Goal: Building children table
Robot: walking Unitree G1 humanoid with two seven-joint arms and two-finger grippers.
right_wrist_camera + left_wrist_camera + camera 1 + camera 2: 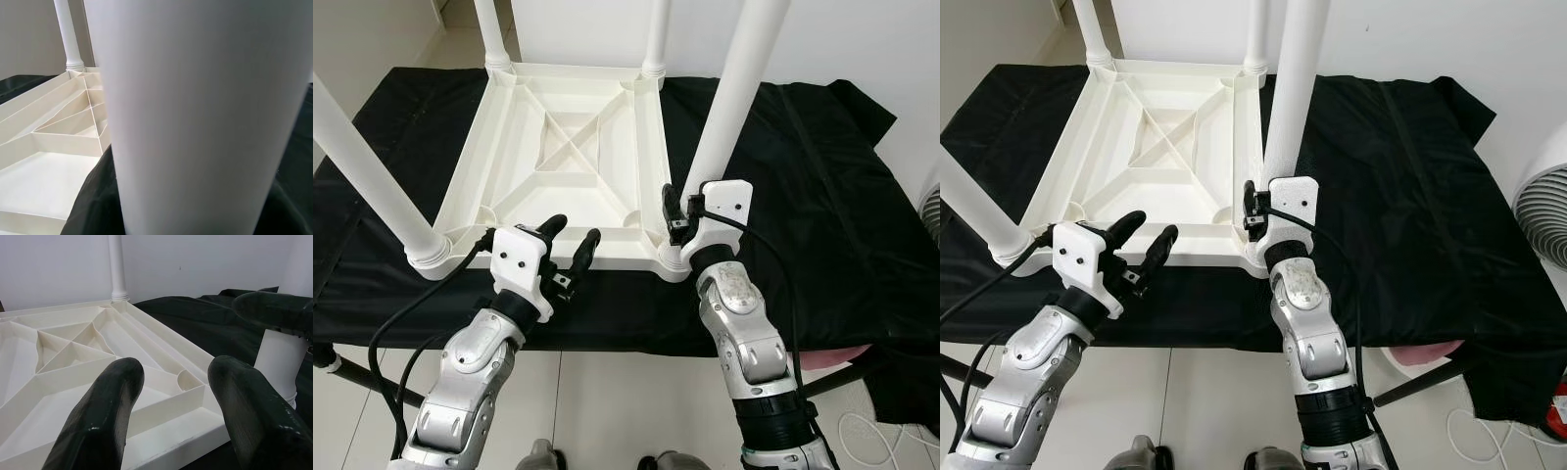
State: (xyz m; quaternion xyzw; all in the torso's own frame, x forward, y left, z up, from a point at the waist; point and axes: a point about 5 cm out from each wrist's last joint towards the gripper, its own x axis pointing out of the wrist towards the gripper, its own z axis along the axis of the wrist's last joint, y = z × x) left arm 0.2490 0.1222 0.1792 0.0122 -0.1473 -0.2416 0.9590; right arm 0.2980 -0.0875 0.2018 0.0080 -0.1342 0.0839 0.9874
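Right gripper (677, 211) clamped on near-right leg (729, 108), seating it in tabletop (558, 147); left gripper (572, 238) spread, idle. Next: firm twisting.

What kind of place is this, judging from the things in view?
Probably a room in a home, used as an assembly spot. A white plastic table lies upside down on a black cloth, a white wall stands behind, the floor is tiled, and a fan stands nearby.

Bright, even indoor light; soft shadows; wrist views blurred close-up.
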